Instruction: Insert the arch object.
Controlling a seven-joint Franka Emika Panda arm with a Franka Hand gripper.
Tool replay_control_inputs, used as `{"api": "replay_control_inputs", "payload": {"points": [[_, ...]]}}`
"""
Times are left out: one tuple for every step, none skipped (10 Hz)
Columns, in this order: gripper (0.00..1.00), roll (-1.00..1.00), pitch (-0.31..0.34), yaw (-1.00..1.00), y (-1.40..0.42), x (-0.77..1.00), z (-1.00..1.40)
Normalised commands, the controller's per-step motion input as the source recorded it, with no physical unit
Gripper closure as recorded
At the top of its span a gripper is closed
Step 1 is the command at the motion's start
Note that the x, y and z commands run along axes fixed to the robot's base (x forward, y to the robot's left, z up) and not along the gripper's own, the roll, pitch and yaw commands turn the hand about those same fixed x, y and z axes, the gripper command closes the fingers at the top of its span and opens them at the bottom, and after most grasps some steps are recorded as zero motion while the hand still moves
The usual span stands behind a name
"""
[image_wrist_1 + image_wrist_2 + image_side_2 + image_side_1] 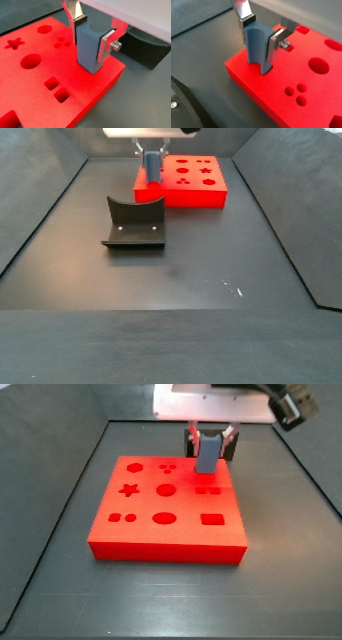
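The gripper [93,33] hangs over one corner of the red board [168,549], the corner nearest the fixture [134,226], as a side view shows. Its jaws are partly closed on an upright blue-grey piece, and a silver finger [244,13] presses each narrow side. A wrist view shows a curved groove running the full height of one broad face of this piece. No other loose block is in view, so it is taken here to be the arch object [258,46].

The arch object's lower end meets the board's top face just inside that corner. Both wrist views hide whatever opening lies beneath it. It cannot be told whether the end has entered a cavity or only rests on the surface.

The step in hand appears to be seating the piece. To do it well:

- **Alignment:** the arch object should stay square to the board, with its curved groove turned to match the cavity's outline before any downward push.
- **Force:** the descent should be slow and straight, because a tilt could wedge an edge against the rim.
- **Risk:** the site is close to the board's edge, so a sideways slip could carry the piece off the board towards the fixture.
- **Release:** the fingers should open only once the piece sits low and stands unaided.
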Motion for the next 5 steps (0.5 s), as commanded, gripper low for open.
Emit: {"api": "replay_control_inputs", "payload": {"points": [[1.00, 0.13, -0.094, -0.02, -0.07, 0.00, -0.59], [1.00, 0.07, -0.096, -0.04, -0.09, 0.00, -0.67], [1.00, 0.05, -0.070, -0.06, -0.07, 0.00, -0.65], [1.00, 0.03, -0.054, -0.07, -0.03, 0.00, -0.53], [1.00, 0.00, 0.000, 0.00, 0.00, 0.00, 0.00]]}}
